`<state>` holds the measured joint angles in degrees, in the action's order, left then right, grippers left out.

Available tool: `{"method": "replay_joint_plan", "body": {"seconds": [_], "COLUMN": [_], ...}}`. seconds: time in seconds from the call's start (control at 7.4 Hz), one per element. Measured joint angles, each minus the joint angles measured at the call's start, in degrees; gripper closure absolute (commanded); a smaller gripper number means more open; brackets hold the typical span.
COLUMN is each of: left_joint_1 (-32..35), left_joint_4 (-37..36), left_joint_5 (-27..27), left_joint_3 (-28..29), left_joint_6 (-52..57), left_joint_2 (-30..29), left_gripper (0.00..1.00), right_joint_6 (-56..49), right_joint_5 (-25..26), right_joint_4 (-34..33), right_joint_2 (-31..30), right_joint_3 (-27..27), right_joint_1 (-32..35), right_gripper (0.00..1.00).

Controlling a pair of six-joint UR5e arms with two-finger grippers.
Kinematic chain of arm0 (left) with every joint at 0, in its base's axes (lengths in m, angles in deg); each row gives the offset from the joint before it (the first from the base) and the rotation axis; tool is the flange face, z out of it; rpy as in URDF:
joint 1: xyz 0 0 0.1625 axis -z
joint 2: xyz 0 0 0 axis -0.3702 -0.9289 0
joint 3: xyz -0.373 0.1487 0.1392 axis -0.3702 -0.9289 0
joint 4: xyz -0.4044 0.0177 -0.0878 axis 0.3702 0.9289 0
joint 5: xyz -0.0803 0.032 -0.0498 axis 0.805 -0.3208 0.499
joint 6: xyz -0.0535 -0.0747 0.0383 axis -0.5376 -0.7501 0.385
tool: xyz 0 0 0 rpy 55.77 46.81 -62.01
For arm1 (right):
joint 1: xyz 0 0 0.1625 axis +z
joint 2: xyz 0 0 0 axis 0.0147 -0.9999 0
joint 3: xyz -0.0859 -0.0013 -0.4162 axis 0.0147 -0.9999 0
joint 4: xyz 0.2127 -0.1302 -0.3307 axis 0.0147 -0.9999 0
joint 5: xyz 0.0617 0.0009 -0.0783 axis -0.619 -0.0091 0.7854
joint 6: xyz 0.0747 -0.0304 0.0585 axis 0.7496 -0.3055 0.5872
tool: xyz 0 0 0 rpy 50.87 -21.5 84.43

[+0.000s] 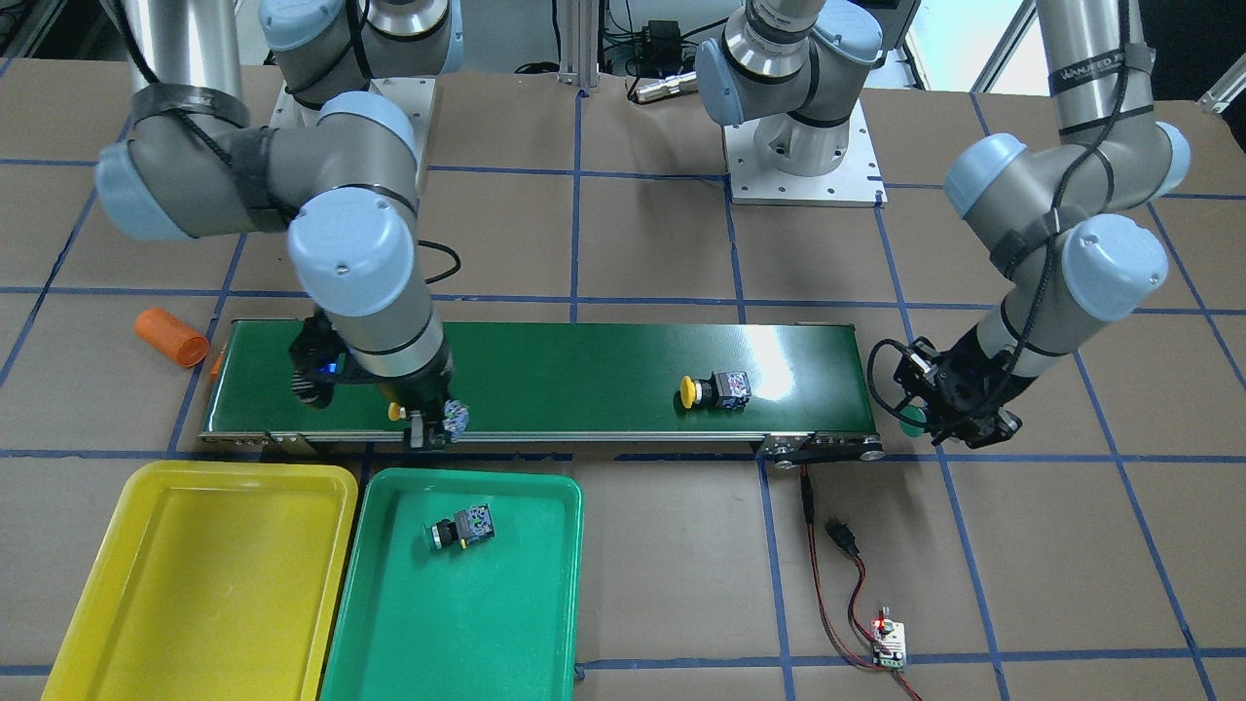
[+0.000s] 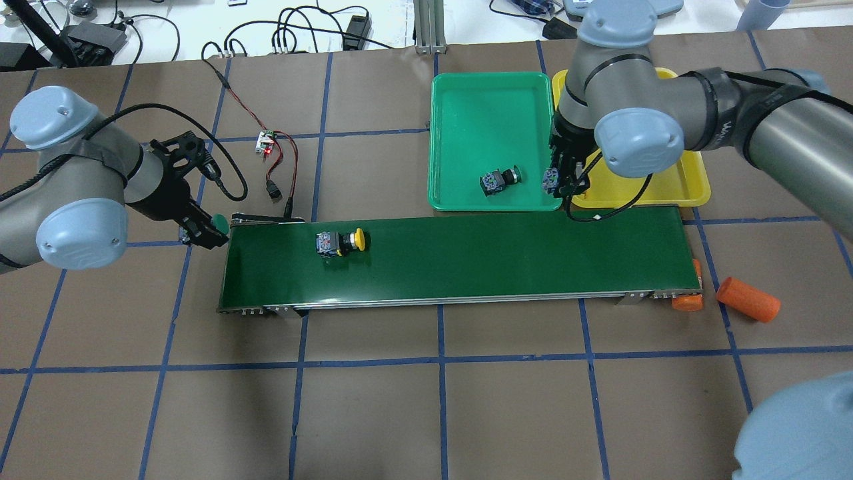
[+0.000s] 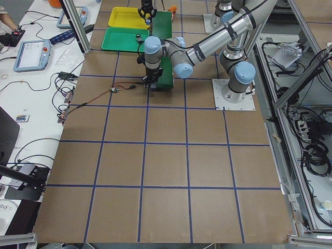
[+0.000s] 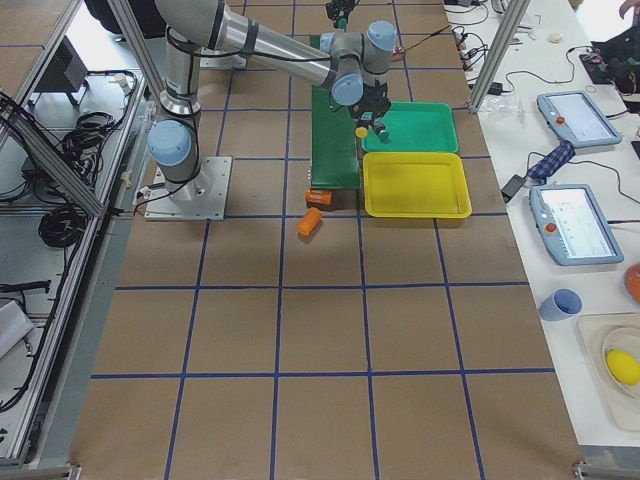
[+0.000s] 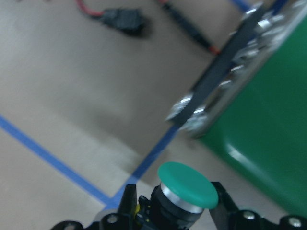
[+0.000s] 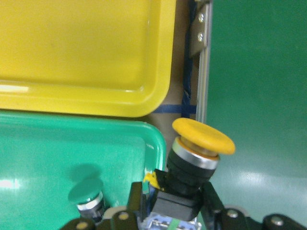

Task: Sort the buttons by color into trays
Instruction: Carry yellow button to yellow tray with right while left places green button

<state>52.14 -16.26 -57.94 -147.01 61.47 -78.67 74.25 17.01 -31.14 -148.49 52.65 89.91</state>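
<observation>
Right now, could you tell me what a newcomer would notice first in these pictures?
The right gripper holds a yellow button at the conveyor belt's edge by the green tray; the left gripper holds a green button just off the belt's other end. A second yellow button lies on the belt, and a second green button in that tray.
</observation>
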Motion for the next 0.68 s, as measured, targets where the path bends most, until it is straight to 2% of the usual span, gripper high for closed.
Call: {"method": "replay_joint_plan", "body": {"seconds": [0.14,0.27,0.41,0.54,0.68], "left_joint_1": [3.64,7.18,9.83,11.28,12.07], "left_joint_4": [0.09,-0.21,-0.34,-0.38,-0.5], "left_joint_5": [-1.12,-3.04,-4.52,-5.18,-5.27], "left_joint_3": [-0.7,-1.13,-1.56,-1.89,-2.39], "left_joint_6": [-2.82,-5.86,-8.64,-10.21,-10.97], "left_joint_2": [0.94,0.7,0.2,-0.06,-0.19], "left_gripper": [1.0,0.77,0.48,0.0,0.0], "right_joint_6": [-3.21,-5.72,-7.09,-7.77,-8.11], "right_joint_5": [-0.1,-0.17,-0.48,-1.03,-1.35], "right_joint_4": [-0.94,-2.81,-4.22,-4.84,-5.06], "right_joint_2": [0.59,1.74,3.05,3.96,4.42], "right_joint_3": [-0.03,-0.04,-0.04,-0.01,0.08], "right_joint_1": [-2.43,-3.95,-5.18,-6.26,-6.9], "right_gripper": [1.0,1.0,0.98,0.75,0.01]}}
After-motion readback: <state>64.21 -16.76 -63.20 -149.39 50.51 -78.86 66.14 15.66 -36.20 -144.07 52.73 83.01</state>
